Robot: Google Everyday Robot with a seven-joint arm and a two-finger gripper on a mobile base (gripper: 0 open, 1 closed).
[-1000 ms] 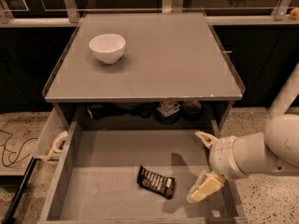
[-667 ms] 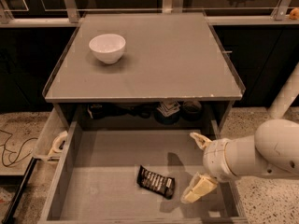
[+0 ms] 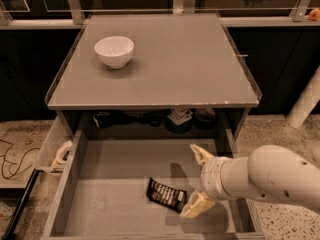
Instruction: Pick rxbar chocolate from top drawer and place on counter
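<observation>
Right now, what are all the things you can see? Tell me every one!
bowl: one, white, on the counter, back left.
counter: one, grey, above the drawer.
drawer: one, grey, pulled open.
snack bar: one, black, flat on the drawer floor.
tape roll: one, pale, in the side tray at left.
arm: one, white, coming from the right.
gripper: one, cream jaws open, in the drawer just right of the snack bar.

gripper (image 3: 191, 182) low at right, jaws spread
</observation>
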